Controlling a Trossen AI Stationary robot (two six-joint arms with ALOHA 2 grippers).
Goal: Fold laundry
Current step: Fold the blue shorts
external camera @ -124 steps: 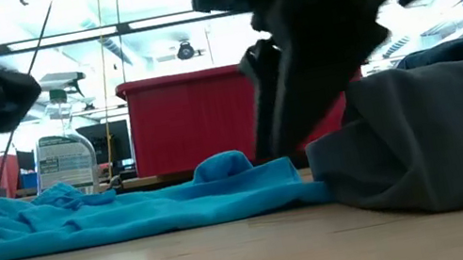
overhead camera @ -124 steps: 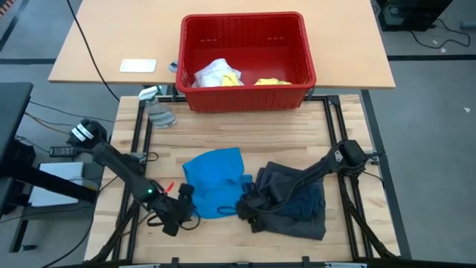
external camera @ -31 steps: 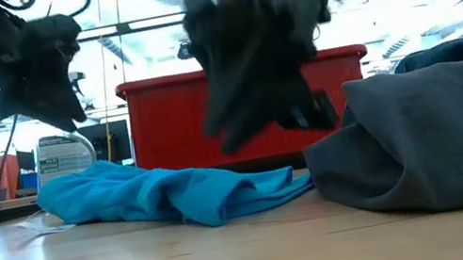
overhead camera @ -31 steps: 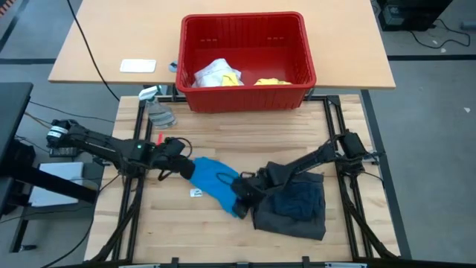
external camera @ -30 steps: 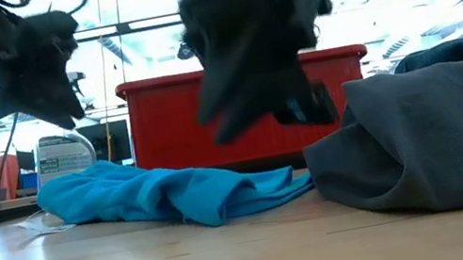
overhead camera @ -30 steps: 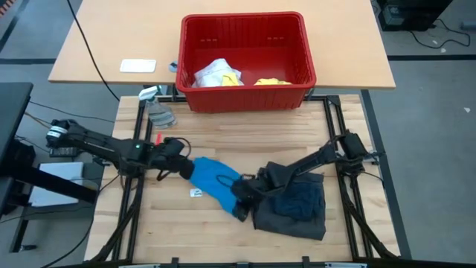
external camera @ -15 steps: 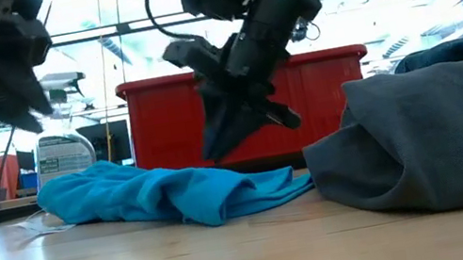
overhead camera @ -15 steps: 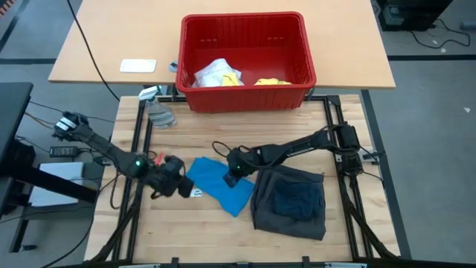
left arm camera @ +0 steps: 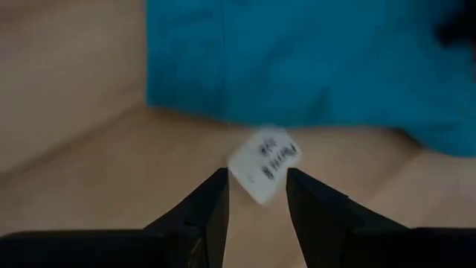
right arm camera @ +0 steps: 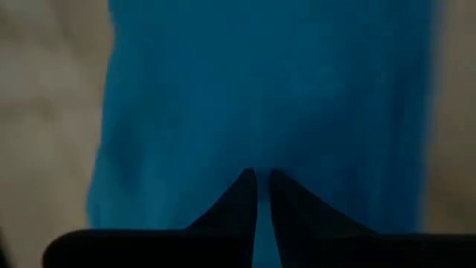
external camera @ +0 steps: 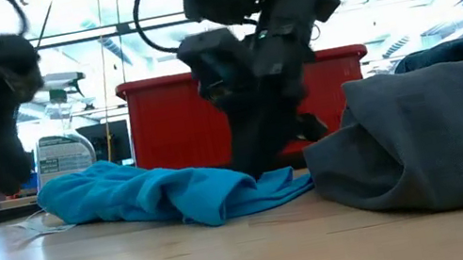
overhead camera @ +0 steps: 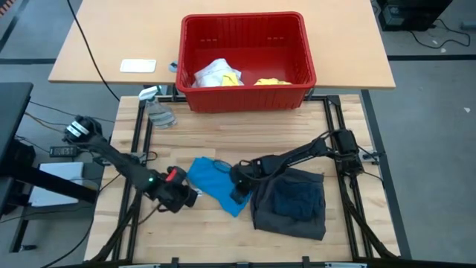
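blue cloth (overhead camera: 216, 182) mid-table, beside grey shorts (overhead camera: 291, 202). my right gripper (overhead camera: 239, 190) sits on cloth's right edge, fingers nearly closed over it. left gripper (left arm camera: 256, 195) parted, straddling cloth's white tag (left arm camera: 263, 164).

Small garment (overhead camera: 216, 181) lies just left of shorts (overhead camera: 291, 201), basket (overhead camera: 245, 59) behind.
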